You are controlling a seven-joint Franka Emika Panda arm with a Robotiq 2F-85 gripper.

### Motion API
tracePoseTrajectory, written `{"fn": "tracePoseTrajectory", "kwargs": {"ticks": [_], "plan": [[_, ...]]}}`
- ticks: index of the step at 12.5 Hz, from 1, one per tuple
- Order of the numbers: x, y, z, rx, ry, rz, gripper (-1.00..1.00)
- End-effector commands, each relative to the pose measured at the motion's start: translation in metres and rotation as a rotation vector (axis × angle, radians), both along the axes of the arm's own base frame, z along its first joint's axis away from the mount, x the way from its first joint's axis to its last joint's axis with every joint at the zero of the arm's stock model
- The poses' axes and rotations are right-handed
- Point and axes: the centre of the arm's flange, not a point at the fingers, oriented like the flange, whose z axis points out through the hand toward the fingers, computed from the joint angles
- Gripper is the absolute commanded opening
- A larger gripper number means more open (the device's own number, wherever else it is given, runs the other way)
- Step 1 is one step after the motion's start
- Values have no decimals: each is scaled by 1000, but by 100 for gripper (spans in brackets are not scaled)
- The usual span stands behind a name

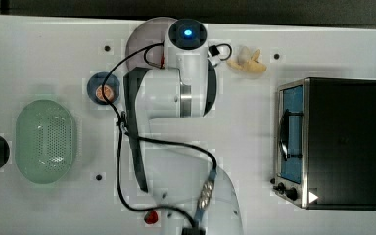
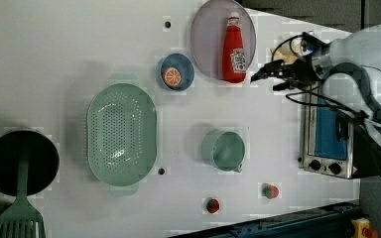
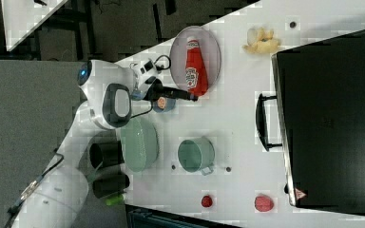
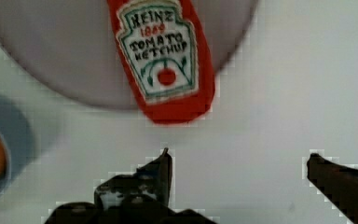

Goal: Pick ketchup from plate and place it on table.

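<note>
The red ketchup (image 2: pixel 233 49) bottle lies flat on the mauve-grey plate (image 2: pixel 206 39), its base poking just past the rim. In the wrist view its white label faces up on the ketchup (image 4: pixel 165 60), with the plate (image 4: pixel 51 56) under it. My gripper (image 2: pixel 265 79) hovers over the white table (image 2: pixel 79 49) just off the bottle's base, open and empty. The gripper (image 4: pixel 237 158) has its fingers (image 4: pixel 161 172) spread wide, short of the bottle. In the right view the gripper (image 3: pixel 194 98) sits just below the ketchup (image 3: pixel 195 66).
A blue dish (image 2: pixel 175 73) with an orange slice sits beside the plate. Further off are a green basket (image 2: pixel 121 134), a green cup (image 2: pixel 223 150), two strawberries (image 2: pixel 212 205), a toaster oven (image 2: pixel 327 144), a black pan (image 2: pixel 22 161) and a banana (image 1: pixel 247 61).
</note>
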Motion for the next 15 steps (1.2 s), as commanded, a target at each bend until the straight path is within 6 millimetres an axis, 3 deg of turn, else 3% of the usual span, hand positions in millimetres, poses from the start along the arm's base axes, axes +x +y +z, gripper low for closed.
{"fn": "tracePoseTrajectory", "kwargs": {"ticks": [1, 4, 10, 15], "plan": [[29, 11, 18, 15, -137, 184, 100], [43, 20, -18, 19, -138, 204, 100], [76, 29, -68, 21, -168, 218, 100], [80, 28, -99, 14, -174, 230, 93]]}}
